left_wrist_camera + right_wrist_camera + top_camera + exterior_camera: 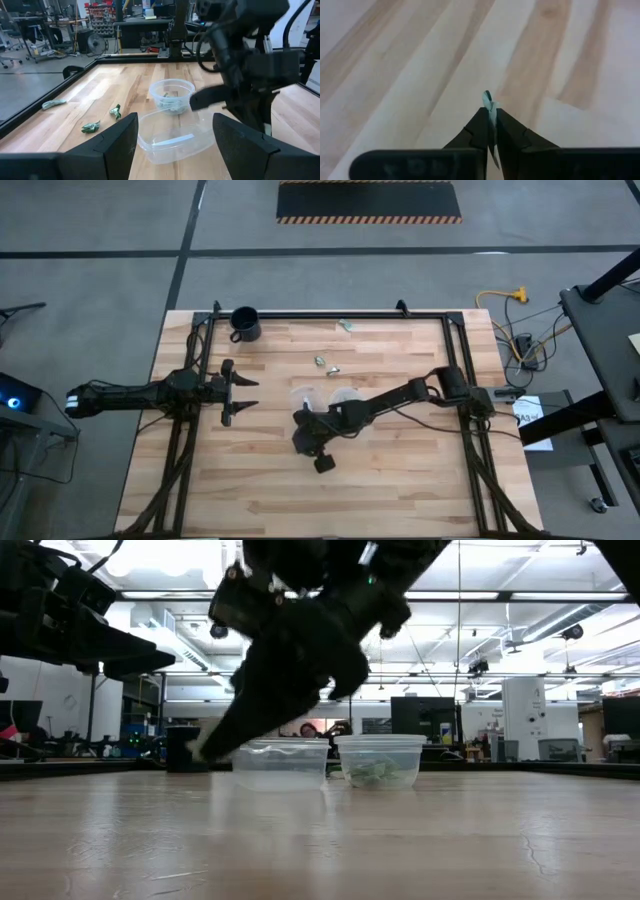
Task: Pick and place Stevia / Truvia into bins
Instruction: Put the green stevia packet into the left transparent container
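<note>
Pinched between your right gripper (490, 131) fingertips, a thin sweetener packet (490, 107) looked light and floppy; edge grip suited it. Left gripper (243, 395) waited open.

two bins (322, 397) sit side by side at mid-table, packets in the right one (171, 95). loose packets (327, 364) lie behind them, a mug (245, 323) at the far left corner. the right gripper (490, 131) pinches a packet (489, 107) just before the bins; the left gripper (243, 394) hangs well left.
</note>
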`<state>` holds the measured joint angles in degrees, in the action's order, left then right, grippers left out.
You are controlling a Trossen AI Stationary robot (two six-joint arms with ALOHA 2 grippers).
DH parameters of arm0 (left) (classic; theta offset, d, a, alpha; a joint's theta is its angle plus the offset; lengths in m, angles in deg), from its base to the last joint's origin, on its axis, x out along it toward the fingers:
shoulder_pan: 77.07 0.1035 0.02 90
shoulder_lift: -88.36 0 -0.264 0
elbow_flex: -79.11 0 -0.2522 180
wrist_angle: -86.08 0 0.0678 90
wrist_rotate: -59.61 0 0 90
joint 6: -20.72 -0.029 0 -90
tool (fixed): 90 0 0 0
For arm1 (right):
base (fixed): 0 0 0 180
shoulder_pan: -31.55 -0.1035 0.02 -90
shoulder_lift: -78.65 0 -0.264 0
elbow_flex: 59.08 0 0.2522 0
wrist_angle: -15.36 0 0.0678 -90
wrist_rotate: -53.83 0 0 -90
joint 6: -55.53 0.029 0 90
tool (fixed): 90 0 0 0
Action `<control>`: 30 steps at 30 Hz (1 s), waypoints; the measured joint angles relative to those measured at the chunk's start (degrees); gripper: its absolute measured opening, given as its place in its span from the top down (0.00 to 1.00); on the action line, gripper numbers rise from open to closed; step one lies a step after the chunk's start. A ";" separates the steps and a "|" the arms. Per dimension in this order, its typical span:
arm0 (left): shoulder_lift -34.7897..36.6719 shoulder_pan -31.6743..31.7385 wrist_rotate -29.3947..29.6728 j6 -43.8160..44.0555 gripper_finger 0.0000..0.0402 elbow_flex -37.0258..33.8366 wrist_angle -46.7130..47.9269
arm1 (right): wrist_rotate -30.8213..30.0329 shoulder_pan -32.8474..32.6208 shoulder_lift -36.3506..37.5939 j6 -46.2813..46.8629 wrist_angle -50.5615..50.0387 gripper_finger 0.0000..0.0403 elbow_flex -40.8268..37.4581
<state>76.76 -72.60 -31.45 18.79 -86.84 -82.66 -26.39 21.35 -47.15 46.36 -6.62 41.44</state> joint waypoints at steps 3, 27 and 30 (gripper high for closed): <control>0.00 0.02 -0.02 0.00 0.40 0.00 0.01 | -3.58 -0.34 2.07 -0.41 -2.40 0.97 -0.06; 0.02 0.02 -0.02 0.00 0.40 0.00 0.01 | -13.85 -0.54 22.67 -3.02 14.44 0.97 -21.66; 0.01 0.02 -0.02 0.00 0.40 0.00 -0.02 | -13.77 1.00 23.55 -1.72 23.51 0.97 -26.81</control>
<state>76.77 -72.57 -31.47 18.79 -86.84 -82.68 -40.16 22.35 -23.61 44.64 16.89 14.62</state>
